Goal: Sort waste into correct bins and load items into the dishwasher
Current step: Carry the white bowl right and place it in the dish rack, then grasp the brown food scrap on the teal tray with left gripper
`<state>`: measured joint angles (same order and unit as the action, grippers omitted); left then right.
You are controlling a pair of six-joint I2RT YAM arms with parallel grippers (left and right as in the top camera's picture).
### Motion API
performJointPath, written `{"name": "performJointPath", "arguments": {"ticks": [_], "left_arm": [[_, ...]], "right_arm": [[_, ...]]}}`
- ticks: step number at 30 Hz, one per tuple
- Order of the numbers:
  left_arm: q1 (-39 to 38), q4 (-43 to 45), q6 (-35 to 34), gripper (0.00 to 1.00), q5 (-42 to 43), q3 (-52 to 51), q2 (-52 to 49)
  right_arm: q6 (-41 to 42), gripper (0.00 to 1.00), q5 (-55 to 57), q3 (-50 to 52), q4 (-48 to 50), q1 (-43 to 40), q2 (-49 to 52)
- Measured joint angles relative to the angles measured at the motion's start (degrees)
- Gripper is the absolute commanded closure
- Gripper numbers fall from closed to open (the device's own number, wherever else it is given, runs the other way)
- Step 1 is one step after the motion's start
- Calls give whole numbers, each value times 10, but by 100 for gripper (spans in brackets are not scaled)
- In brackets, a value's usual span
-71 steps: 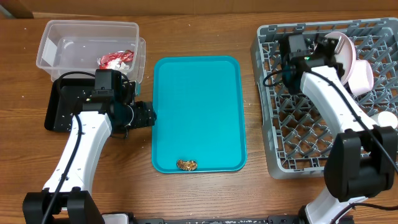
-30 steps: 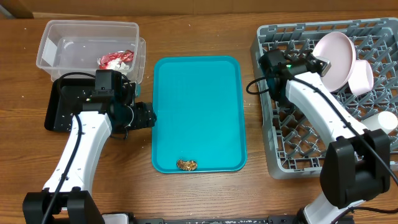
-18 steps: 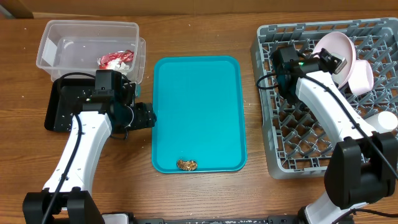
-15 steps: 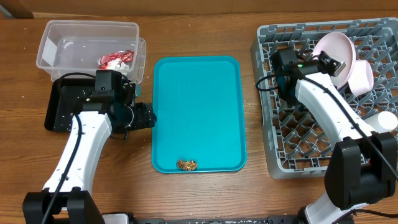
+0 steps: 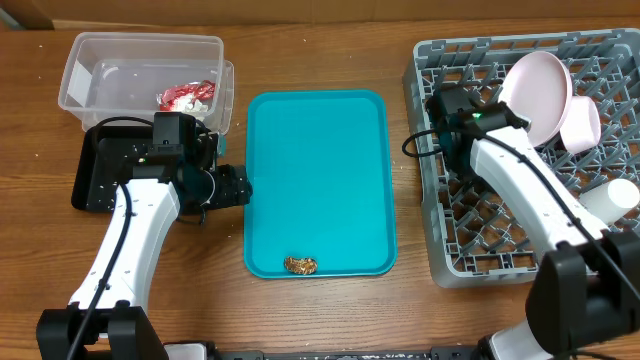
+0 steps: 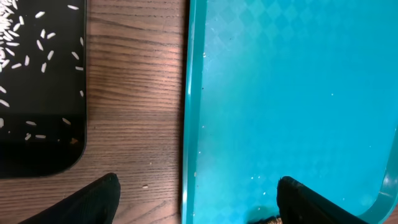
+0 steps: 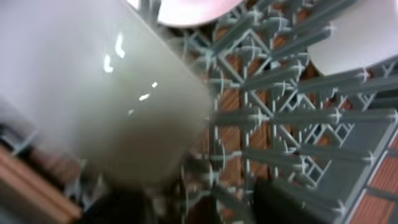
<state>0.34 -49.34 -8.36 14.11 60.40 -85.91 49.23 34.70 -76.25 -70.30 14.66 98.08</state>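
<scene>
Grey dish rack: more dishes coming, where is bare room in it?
Free: the near-left corner of the grey pegged plastic dish rack, left of the right arm. Crowded: far and right sides, with the pale pink round plate, pink bowl and white cup.

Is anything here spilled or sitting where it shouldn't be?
A small brown food lump sits alone near the robot-side edge of the large teal serving tray, not in a bin. Also, loose white rice-like grains lie scattered in the shallow black rectangular tray.

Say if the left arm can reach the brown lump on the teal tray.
Probably yes: the left end effector is open at the teal tray edge; nothing lies before the brown lump.
</scene>
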Motion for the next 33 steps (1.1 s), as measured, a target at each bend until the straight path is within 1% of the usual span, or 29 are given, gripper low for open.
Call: {"name": "performJointPath", "arguments": {"ticks": [4, 6, 7, 9, 11, 13, 16, 17, 18, 20, 24, 29, 33], "left_arm": [[0, 0, 0, 19, 0, 0, 0], [0, 0, 0, 20, 0, 0, 0], [0, 0, 0, 20, 0, 0, 0], [-8, 1, 0, 20, -2, 0, 0], [-29, 13, 1, 20, -5, 0, 0], [-67, 27, 12, 15, -11, 0, 0], [-141, 25, 38, 4, -37, 0, 0], [-167, 17, 50, 2, -47, 0, 0], [-202, 6, 61, 2, -56, 0, 0], [-242, -17, 72, 2, -64, 0, 0], [-304, -66, 82, 2, -80, 0, 0], [-311, -91, 82, 2, -85, 1, -19], [-311, -94, 78, 5, -57, 1, -87]], "right_arm": [[-30, 20, -28, 1, -7, 0, -70], [-34, 9, -35, 1, -11, -2, -109], [-38, 5, -42, 1, -10, -8, -126], [-53, 3, -62, 1, -4, -41, -162], [-76, 2, -94, 2, 7, -72, -173], [-101, 0, -128, 2, 4, -110, -178], [-143, 0, -188, 2, 0, -163, -178], [-156, 0, -205, 2, -4, -181, -178], [-164, 0, -216, 2, -6, -195, -178], [-172, 0, -226, 2, -13, -211, -178], [-182, 0, -237, 2, -13, -224, -178], [-184, 0, -240, 2, -15, -224, -178], [-186, 0, -240, 2, -18, -224, -178]]}}
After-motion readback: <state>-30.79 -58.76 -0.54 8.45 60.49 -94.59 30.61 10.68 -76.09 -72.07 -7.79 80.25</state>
